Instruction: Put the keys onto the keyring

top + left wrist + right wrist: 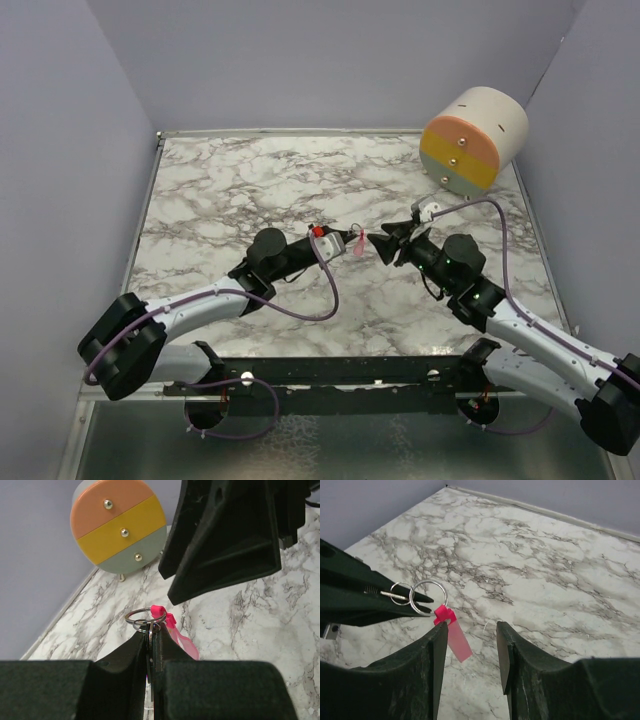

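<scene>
Our left gripper [150, 639] is squeezed tight on the metal ring end of the keyring [456, 639], so its pink strip hangs above the table [545, 570]. Our right gripper [471, 630] is partly open and holds nothing, just beside the strip.

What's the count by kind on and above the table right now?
Claws: 2, left claw and right claw
Metal rings: 2, large ring and small ring, both at the left claw's tips
Pink tag: 1
Drawer unit: 1
Keys: 0 that I can make out
Total: 6
</scene>
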`<action>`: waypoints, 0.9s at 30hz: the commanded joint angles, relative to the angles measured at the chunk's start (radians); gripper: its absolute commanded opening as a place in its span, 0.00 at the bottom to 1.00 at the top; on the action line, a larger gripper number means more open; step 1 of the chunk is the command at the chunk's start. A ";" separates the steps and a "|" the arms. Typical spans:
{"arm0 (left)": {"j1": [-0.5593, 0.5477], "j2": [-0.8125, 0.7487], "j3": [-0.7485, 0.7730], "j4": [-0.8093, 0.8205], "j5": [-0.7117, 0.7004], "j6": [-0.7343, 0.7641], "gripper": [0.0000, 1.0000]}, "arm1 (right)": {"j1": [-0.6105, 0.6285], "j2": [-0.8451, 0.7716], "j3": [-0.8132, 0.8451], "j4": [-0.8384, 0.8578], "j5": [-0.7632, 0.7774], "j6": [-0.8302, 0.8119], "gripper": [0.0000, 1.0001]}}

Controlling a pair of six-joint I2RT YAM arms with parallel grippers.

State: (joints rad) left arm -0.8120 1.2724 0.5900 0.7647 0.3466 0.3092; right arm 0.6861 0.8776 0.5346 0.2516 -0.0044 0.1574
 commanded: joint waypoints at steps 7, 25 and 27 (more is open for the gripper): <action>-0.003 -0.054 -0.007 -0.043 -0.017 -0.065 0.00 | -0.003 -0.055 -0.044 0.097 -0.072 -0.120 0.44; -0.002 -0.056 -0.012 -0.044 -0.018 -0.053 0.00 | -0.002 -0.048 -0.042 0.103 -0.065 -0.116 0.44; -0.003 -0.055 -0.012 -0.044 -0.019 -0.053 0.00 | -0.002 -0.048 -0.042 0.101 -0.065 -0.116 0.44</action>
State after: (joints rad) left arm -0.8120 1.2415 0.5812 0.7189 0.3462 0.2592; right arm 0.6861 0.8375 0.4889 0.3168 -0.0544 0.0544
